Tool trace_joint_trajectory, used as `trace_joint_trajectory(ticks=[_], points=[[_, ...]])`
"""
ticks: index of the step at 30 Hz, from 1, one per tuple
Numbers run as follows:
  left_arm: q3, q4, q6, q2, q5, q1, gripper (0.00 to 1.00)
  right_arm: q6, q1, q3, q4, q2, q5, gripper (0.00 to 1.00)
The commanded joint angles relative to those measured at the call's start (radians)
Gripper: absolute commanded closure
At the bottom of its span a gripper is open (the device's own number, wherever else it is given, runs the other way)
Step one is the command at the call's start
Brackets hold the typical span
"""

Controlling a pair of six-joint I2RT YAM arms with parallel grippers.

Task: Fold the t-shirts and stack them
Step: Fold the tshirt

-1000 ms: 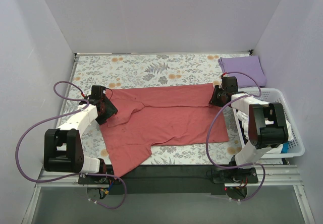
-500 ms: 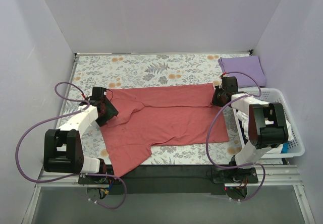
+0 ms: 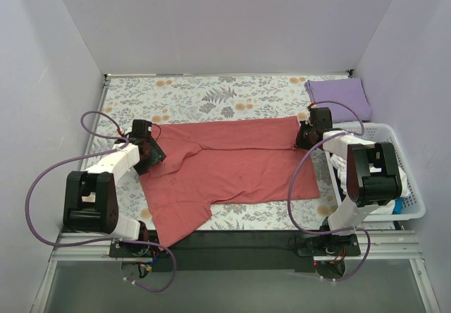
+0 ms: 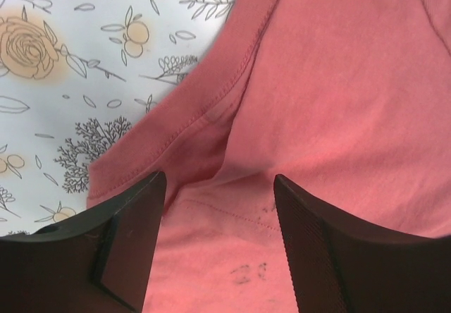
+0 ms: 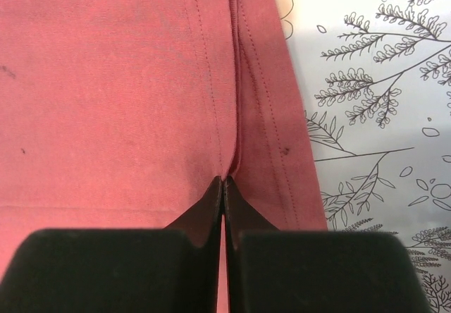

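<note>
Since the right arm's bulk sits over the white basket [image 3: 416, 201], I can't make out what's in it. From above, both claws' tips are tucked under their own wrists. Each wrist cam only catches a patch of cloth, so the overhead view does the heavy lifting.

The salmon-red tee [image 3: 232, 165] lies flat on the desk [image 3: 197, 94], spreading from just beside the basket out toward the opposite wall. Its long axis runs straight away from the basket, with the hem end nearest the basket and the neck end farthest from it. One sleeve, on the end away from the basket, spills off the floral cloth onto the dark rail at the near edge. There's bare floral cloth along the tee's far side and a strip past its neck end.

The left claw [image 4: 218, 184] is down at the end away from the basket. Its fingers [image 4: 134, 221] are spread either side of a raised wrinkle by a stitched seam. The right claw [image 5: 224, 181] is pressed together on a crease of red cloth at the hem corner close to the basket.

The lavender tee [image 3: 340, 98] sits folded just behind the basket, in the desk's far corner.
</note>
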Motion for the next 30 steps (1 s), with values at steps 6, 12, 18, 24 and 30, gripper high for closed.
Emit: trace_joint_trajectory(ticks=[6, 12, 18, 24, 30], points=[[0.059, 0.06, 0.026, 0.035, -0.039, -0.002, 0.47, -0.012, -0.003, -0.007, 0.004, 0.004, -0.026, 0.99], [0.055, 0.067, 0.031, 0.041, -0.014, -0.002, 0.64, -0.011, -0.003, 0.001, 0.004, 0.003, -0.03, 0.99], [0.065, 0.052, 0.017, 0.012, -0.013, -0.002, 0.99, -0.006, -0.003, 0.014, 0.004, 0.003, -0.038, 0.99], [0.154, 0.037, -0.015, 0.007, -0.039, -0.002, 1.0, -0.008, -0.002, 0.079, 0.006, 0.003, -0.046, 0.99], [0.398, 0.051, -0.025, 0.133, -0.048, 0.007, 1.0, -0.011, -0.003, 0.252, 0.024, 0.068, -0.021, 0.99]])
